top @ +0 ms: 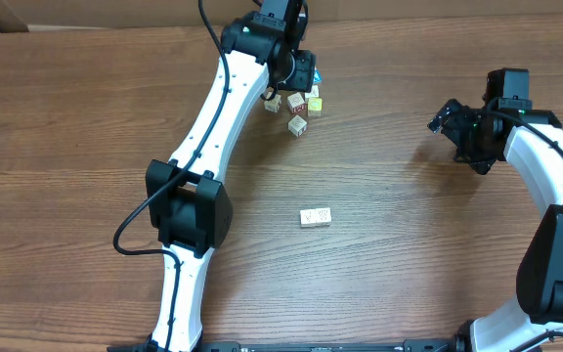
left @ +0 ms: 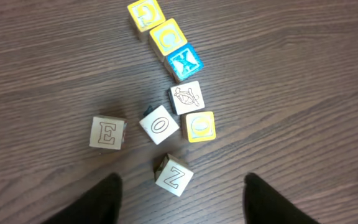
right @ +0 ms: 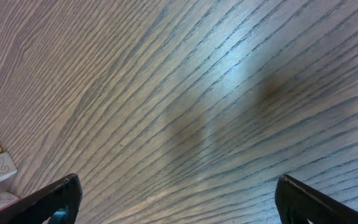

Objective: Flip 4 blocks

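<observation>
Hovering over the far side of the table (top: 86, 117), the left gripper (top: 299, 70) holds its fingers (left: 101, 202) apart, nothing between them; below lie the E block (left: 107, 132), O block (left: 159, 124), Z block (left: 174, 176) and a line-drawing block (left: 187, 98); a blue X cube (left: 183, 62) sits just beside yellow-rimmed cubes (left: 168, 36); the right gripper (right: 176, 202), spread wide, hangs over the wood, well apart.

Matt wooden blocks (left: 159, 124), grained wood table (left: 291, 93) — faint sheen
</observation>
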You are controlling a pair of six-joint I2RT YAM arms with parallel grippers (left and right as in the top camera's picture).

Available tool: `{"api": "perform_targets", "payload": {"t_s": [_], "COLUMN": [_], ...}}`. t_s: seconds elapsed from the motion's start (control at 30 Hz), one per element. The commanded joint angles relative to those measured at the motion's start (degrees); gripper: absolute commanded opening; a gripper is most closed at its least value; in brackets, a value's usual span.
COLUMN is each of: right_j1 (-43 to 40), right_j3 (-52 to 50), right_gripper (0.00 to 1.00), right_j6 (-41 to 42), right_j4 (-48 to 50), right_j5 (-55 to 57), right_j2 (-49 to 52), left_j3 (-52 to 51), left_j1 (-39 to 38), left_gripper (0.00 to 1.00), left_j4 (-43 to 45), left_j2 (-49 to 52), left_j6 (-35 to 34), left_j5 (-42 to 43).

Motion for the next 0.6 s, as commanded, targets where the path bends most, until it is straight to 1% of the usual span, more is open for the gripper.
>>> {"api": "perform_targets", "payload": {"t_s": [0.0,0.07,0.27,0.4,0.57], "right_j1": [0.1,0.1,0.1,0.1,0.1], "right_j3": [1.0,1.0,1.0,1.0,1.0], "right_gripper": [1.00,1.00,1.00,1.00,1.00], "right_j6": [-0.2,-0.2,-0.2,-0.2,-0.2], "right_j4": [0.2,0.2,0.2,0.2,0.2], "right_j5": [-0.3,-0.3,-0.3,-0.3,-0.3], "right_j2": [0.1,0.1,0.1,0.1,0.1], "left_j3": [-1.6,-4.1,-12.5,-16.4,-21.5], "left_j1": [-0.5,-0.5,-0.5,-0.5,-0.9], "left_gripper": [0.52,0.51,0.59,0.59,0.59], "left_j4": [0.0,0.7,5.3,8.2,12.2], "left_j2": [0.4,0.4,0.4,0.4,0.4], "left_j6": [1.2,1.2,1.7,2.2,6.7], "left_j5": [-0.3,-0.4,-0.2,0.2,3.3]}}
